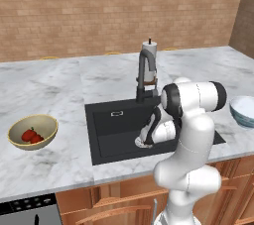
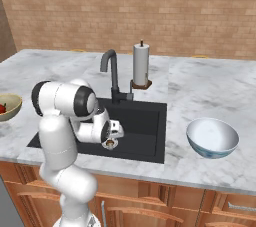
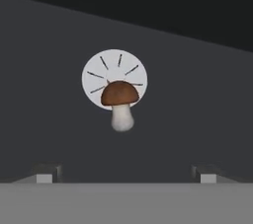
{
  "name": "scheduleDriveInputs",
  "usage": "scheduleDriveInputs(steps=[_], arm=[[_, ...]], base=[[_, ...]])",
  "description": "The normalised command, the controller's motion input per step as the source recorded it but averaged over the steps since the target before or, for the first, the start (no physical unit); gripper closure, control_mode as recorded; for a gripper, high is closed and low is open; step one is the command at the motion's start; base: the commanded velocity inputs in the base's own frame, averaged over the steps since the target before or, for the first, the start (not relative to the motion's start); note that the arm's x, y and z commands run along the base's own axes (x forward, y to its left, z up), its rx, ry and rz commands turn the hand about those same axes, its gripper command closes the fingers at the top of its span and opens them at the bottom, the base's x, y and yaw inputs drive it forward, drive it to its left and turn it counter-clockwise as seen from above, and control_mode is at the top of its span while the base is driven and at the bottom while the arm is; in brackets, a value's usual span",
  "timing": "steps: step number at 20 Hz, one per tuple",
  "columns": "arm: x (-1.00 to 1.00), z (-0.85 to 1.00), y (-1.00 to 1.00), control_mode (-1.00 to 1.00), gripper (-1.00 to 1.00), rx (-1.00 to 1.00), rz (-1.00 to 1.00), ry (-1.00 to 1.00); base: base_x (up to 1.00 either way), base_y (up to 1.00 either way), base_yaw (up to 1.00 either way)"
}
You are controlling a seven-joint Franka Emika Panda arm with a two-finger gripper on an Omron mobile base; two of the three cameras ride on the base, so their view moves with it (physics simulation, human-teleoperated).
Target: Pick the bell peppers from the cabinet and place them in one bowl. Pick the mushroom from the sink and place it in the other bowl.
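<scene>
A: Item: small brown-capped, white-stemmed mushroom (image 3: 118,103), lying on the round steel drain (image 3: 114,79) at the bottom of the black rectangular sink (image 1: 111,130). Jaws spread wide, empty, poised above it

B: Risk: smooth rounded cap may roll off the slotted steel if nudged off-centre. Two glossy red peppers (image 1: 31,136) already sit in the tan-yellow bowl (image 1: 49,132); white glazed bowl (image 2: 212,137) waits on the marble table (image 1: 49,80)

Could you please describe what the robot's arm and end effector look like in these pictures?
The arm is glossy white, built of rounded, tube-like segments with black bands at the joints. No cables or markings show. The end effector has two small dark grey, blocky fingertips with lighter faces.
</scene>
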Motion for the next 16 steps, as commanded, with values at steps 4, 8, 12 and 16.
scheduleDriveInputs(steps=[4,8,12,16], arm=[[0.00,-0.39,0.29,-1.00,-1.00,0.00,0.00,0.08],[0.01,-0.18,0.05,-1.00,-1.00,0.00,0.00,0.06],[0.21,-0.17,-0.04,-1.00,-1.00,0.01,0.00,0.01],[0.35,-0.21,0.00,-1.00,-1.00,0.00,0.00,0.00]], base=[[0.00,0.00,0.00],[0.00,0.00,0.00],[0.00,0.00,0.00],[0.00,0.00,0.00]])
